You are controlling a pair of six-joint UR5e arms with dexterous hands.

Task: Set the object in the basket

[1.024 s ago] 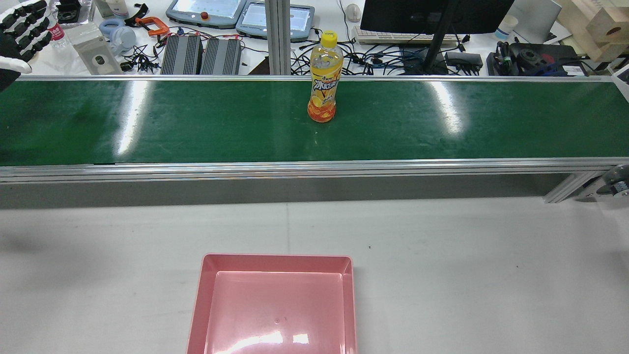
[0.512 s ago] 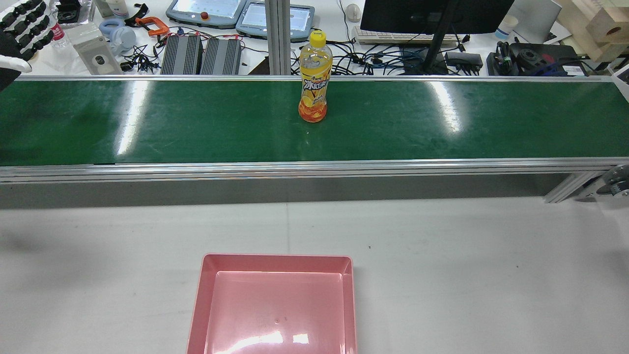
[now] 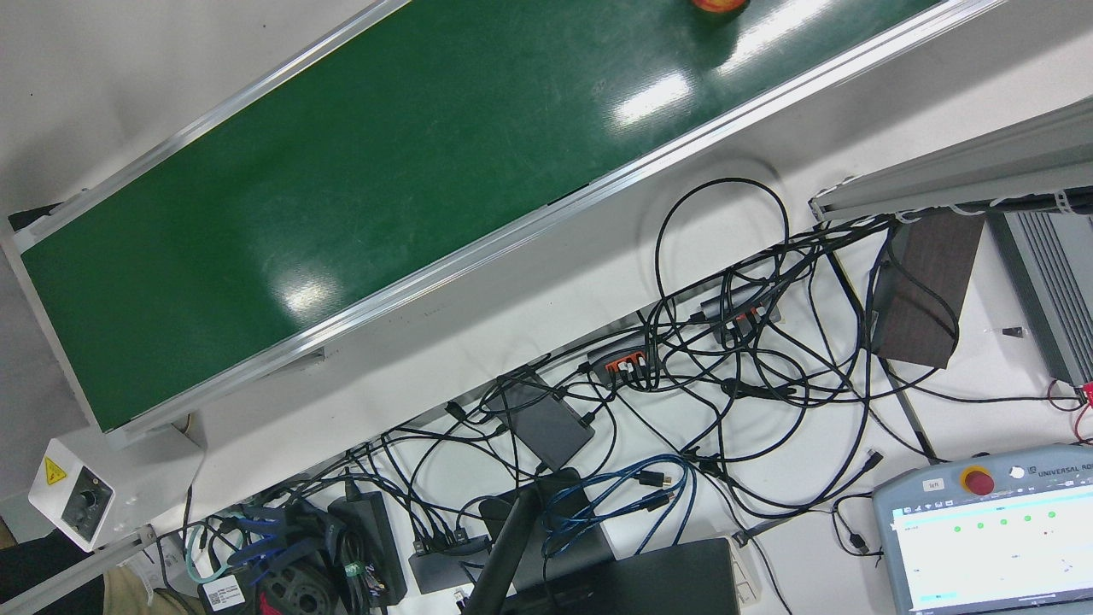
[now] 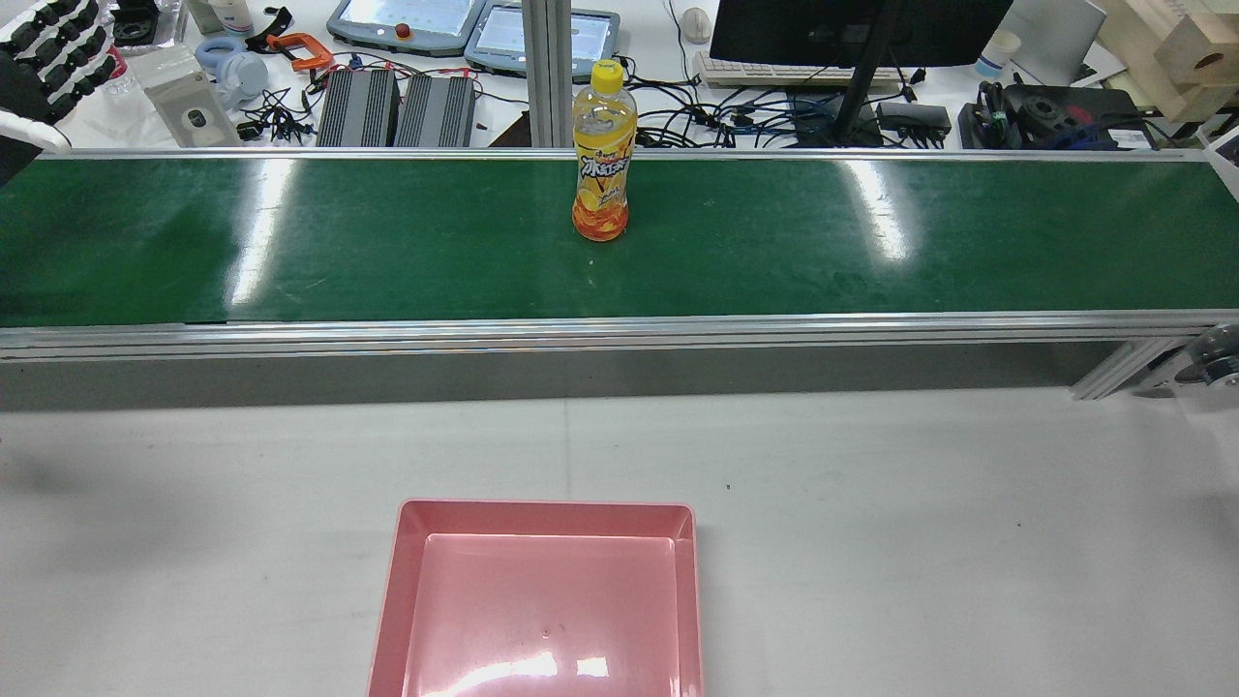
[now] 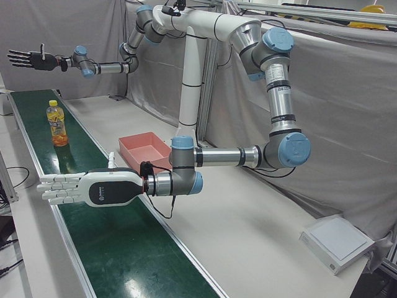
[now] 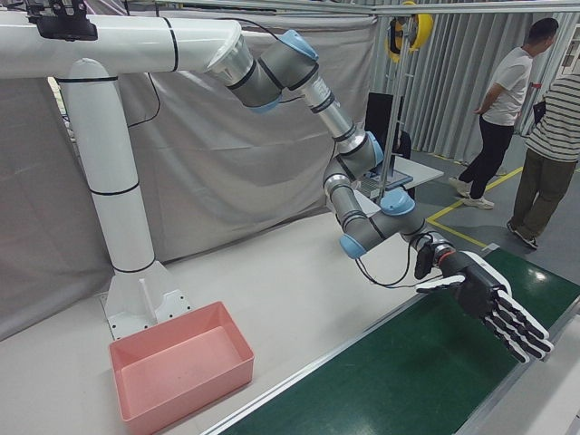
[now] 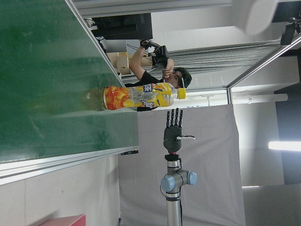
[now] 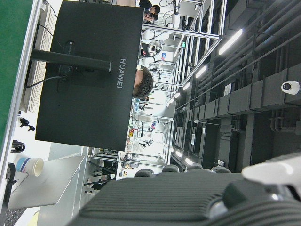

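An orange drink bottle (image 4: 601, 155) with a yellow cap stands upright on the green conveyor belt (image 4: 871, 242), about mid-length; it also shows in the left-front view (image 5: 57, 123) and the left hand view (image 7: 141, 96). The empty pink basket (image 4: 542, 505) sits on the white table on the robot's side of the belt. My left hand (image 5: 87, 188) hovers open over one end of the belt, fingers spread, palm toward the bottle, and far from it. My right hand (image 5: 28, 59) is held open in the air beyond the bottle, at the other end.
Behind the belt lies a desk crowded with cables, teach pendants (image 4: 407, 19), a monitor (image 4: 852, 29) and power bricks. Two people (image 6: 507, 100) stand past the station's end. The arms' white pedestal (image 5: 186, 105) rises behind the basket.
The bottle has travelled left along the belt, toward my left hand. Both hands have stayed almost where they were.
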